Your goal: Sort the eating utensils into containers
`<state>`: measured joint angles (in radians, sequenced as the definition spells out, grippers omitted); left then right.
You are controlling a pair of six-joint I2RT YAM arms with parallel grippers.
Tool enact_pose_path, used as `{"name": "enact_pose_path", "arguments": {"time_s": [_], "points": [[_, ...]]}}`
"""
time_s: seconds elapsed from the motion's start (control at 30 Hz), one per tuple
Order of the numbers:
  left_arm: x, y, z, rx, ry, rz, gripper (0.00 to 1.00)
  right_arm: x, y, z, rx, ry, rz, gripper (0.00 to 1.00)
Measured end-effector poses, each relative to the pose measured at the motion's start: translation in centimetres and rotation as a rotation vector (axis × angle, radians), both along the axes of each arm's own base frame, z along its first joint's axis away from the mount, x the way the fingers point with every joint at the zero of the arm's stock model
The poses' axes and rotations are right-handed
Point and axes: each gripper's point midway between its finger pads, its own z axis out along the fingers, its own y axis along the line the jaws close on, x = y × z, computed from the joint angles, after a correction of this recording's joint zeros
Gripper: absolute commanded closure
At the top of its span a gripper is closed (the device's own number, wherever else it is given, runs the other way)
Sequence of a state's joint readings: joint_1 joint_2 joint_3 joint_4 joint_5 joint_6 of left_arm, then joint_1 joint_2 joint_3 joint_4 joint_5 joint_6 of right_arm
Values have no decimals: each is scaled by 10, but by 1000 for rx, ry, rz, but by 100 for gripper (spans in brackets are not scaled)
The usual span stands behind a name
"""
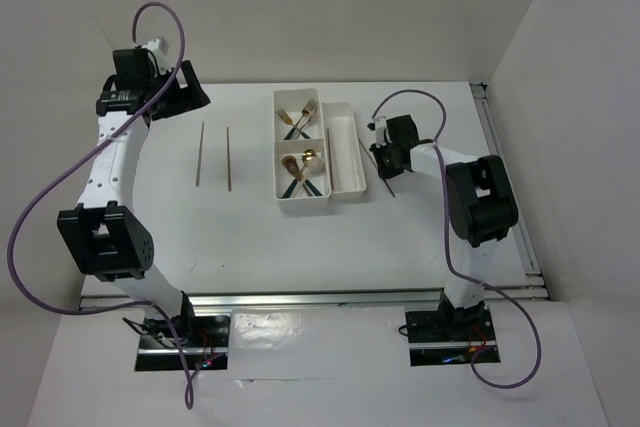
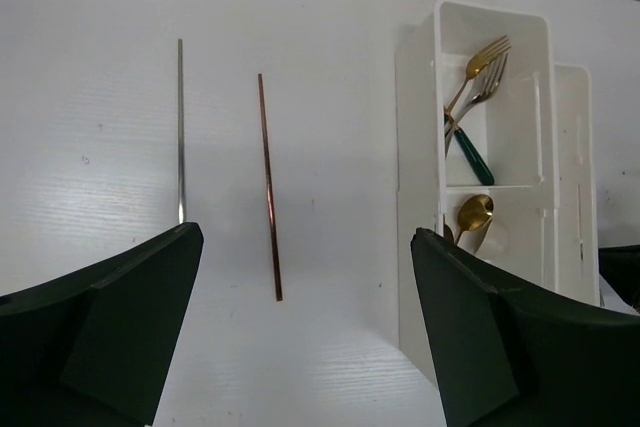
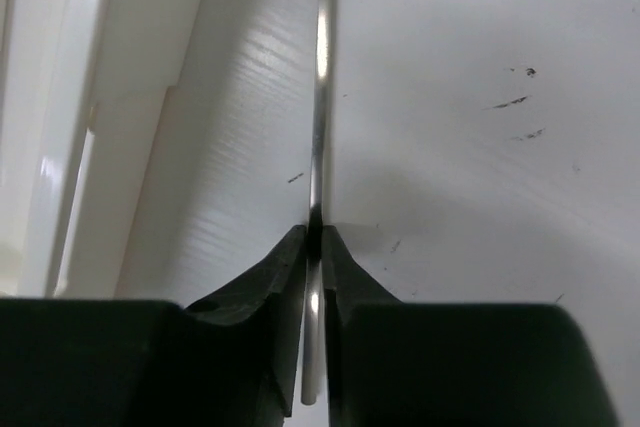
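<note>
R hand (image 3: 315, 237) pinches silvery chopstick (image 3: 322, 67) beside white tray (image 3: 130, 97); L hand (image 2: 305, 235) wide open near brown chopstick (image 2: 268, 187) on surface (image 2: 100, 97).

The right arm's two dark fingers (image 3: 265, 282) are pinched on a thin silvery metal chopstick (image 3: 320, 97), one tip pressed to each side of it. The chopstick runs straight from just below the fingertips to the top edge, with the white table (image 3: 480, 207) behind it. Left of the chopstick stands the wall of a white plastic tray (image 3: 120, 117), near but apart. Right of the chopstick, small dark scuff marks (image 3: 515, 102) dot the table.
</note>
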<state>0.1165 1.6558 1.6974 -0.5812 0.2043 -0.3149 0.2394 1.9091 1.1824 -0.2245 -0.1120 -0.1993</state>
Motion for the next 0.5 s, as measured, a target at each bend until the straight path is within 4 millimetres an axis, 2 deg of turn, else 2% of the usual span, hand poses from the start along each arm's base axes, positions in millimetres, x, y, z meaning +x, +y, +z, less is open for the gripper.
{"name": "enact_pose_path", "arguments": {"time_s": [0.07,0.23,0.37,0.43,0.5], "points": [[-2,4,-5,2,12,7,0,2,1,0,3,-2,-2,99],[-6,7,-16,7,48,24,0,4,-2,0,7,-1,-17,100],[-12,16,-36,2,97,53,0,4,-5,2,13,-3,-33,100],[-16,21,-47,-7,127,75,12,4,-10,3,12,3,-50,100],[-20,27,-57,-38,158,123,17,5,-18,8,12,8,-76,100]]}}
